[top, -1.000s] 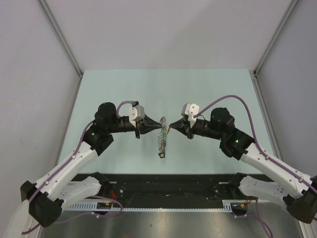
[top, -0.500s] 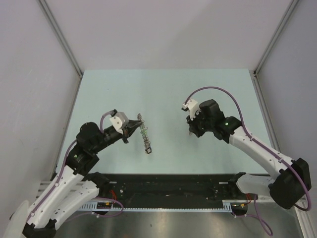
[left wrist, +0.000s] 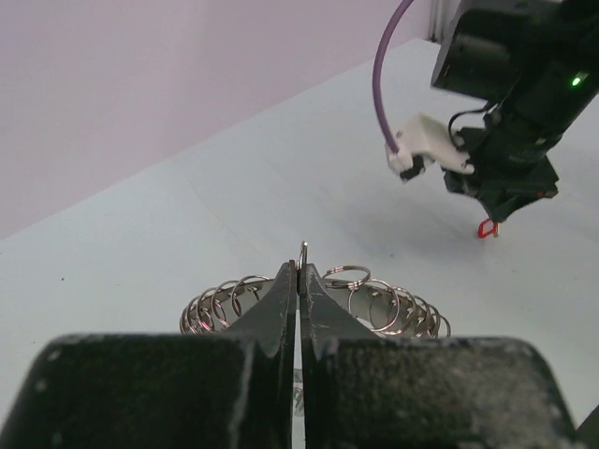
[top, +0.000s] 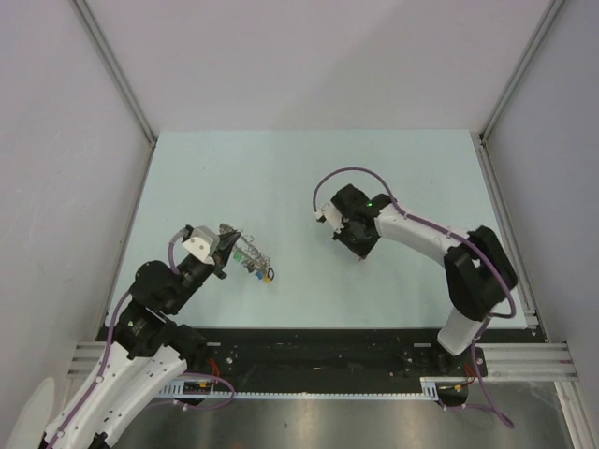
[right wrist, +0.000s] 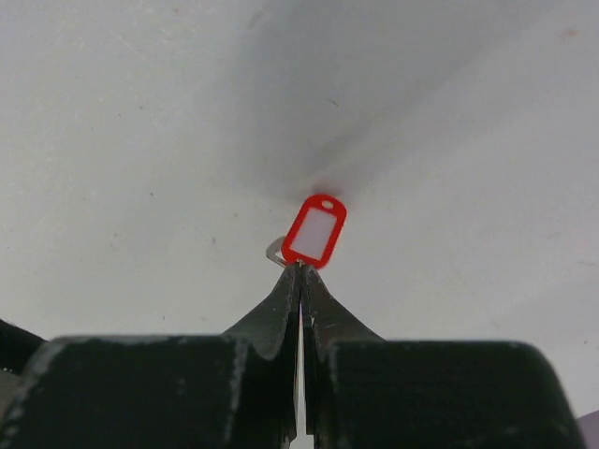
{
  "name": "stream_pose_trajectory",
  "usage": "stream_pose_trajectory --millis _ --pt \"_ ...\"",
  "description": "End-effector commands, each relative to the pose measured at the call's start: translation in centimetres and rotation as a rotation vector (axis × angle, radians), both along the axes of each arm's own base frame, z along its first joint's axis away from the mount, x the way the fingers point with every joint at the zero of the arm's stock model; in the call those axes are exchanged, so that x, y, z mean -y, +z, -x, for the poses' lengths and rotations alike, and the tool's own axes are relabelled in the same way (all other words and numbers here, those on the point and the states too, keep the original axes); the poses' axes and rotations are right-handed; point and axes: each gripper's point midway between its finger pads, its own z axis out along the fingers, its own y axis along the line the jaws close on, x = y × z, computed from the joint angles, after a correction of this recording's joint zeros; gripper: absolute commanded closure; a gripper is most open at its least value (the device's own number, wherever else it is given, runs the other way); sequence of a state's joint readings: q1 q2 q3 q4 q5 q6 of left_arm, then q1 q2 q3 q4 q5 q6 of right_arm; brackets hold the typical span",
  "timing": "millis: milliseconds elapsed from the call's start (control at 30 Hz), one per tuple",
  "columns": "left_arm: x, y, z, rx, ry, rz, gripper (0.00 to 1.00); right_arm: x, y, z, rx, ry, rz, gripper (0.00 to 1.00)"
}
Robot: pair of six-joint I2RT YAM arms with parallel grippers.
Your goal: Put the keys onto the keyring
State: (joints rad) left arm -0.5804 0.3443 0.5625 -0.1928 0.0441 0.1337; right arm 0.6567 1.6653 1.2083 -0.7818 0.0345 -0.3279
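Here we see the right pincer (right wrist: 300, 269) closed on the red-tagged key (right wrist: 315, 230); the keyring (left wrist: 402, 311), pinched shut in the left pincer (left wrist: 299, 273), lies well apart to its left.

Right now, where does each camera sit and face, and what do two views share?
Top external: above and behind, looking down on the table; left arm and right arm show.
Left wrist: faces along the left gripper, shut on the keyring, toward the right gripper.
Right wrist: faces the table past the right gripper pinching the red-tagged key.
Shared: both wrist views show that key.
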Motion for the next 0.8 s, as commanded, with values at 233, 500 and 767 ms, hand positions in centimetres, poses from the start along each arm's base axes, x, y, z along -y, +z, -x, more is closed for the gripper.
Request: stream_pose_trajectory --millis 233,500,767 --pt "-0.9 3.2 0.3 0.109 0.035 0.086 1.0 -5.2 -3.8 -0.2 -0.077 0.185 0.194 1.0" --pt "-0.8 3.3 0.5 0.116 0.024 0.089 1.0 -8.4 -5.7 -0.8 -0.098 0.251 0.233 0.97" --pt "-0.9 3.4 0.6 0.126 0.024 0.094 1.0 -9.4 -2.7 -0.6 -0.053 0.246 0.142 0.7"
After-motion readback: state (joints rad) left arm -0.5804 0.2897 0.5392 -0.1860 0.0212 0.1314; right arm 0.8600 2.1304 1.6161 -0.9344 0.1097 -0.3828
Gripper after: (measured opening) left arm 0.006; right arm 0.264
